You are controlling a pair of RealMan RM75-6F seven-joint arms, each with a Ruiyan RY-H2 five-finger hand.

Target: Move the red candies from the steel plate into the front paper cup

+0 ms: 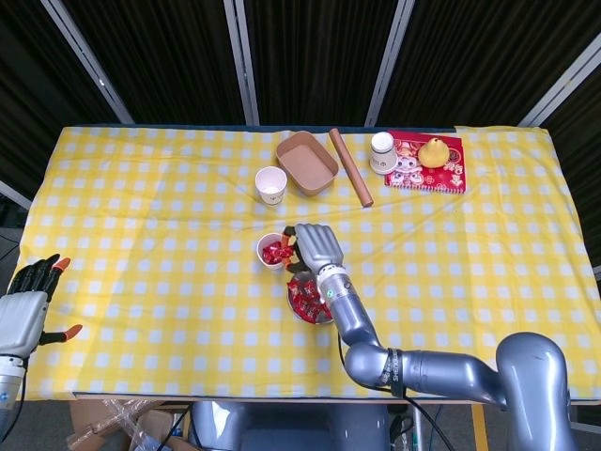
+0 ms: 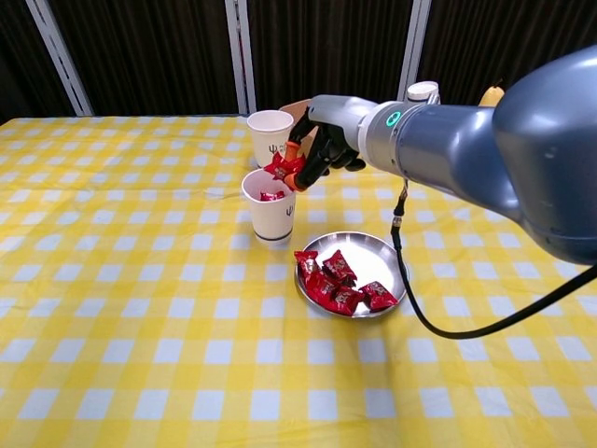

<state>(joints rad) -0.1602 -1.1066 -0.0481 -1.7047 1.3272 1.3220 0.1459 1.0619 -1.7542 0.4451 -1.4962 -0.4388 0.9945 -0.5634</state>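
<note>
Here we find a good deal half-hidden. In the head view our right hand [image 1: 316, 247] covers the right rim of the front paper cup [image 1: 272, 250] and part of the steel plate [image 1: 310, 303], and the candy it carries cannot be made out from above. Our left hand [image 1: 25, 305] shows only at the counter's near left corner, cut by the picture's edge, off the cloth; its fingers look apart with nothing in them. The chest view does not show it at all.

From the chest view the right hand [image 2: 322, 149] pinches one red candy [image 2: 283, 169] in its fingertips, right above the far rim of the front paper cup [image 2: 270, 204]; whether the wrapper touches the rim we cannot tell. Another red candy [image 2: 270, 196] lies inside the cup. The rest of the red candies [image 2: 338, 280] sit heaped on the left half of the steel plate [image 2: 390, 266], which stands just beside the cup, toward the counter's near edge.

The counter [image 2: 131, 308] wears a yellow-and-white checked cloth. Toward its far edge stand a second paper cup [image 2: 270, 137], a brown tray [image 1: 306, 163], a wooden roller [image 1: 350, 167], an upturned white cup [image 1: 381, 152] and a yellow pear [image 1: 433, 151] on a red mat [image 1: 441, 171]. Behind it hang dark curtains [image 1: 310, 56] with pale metal posts.
</note>
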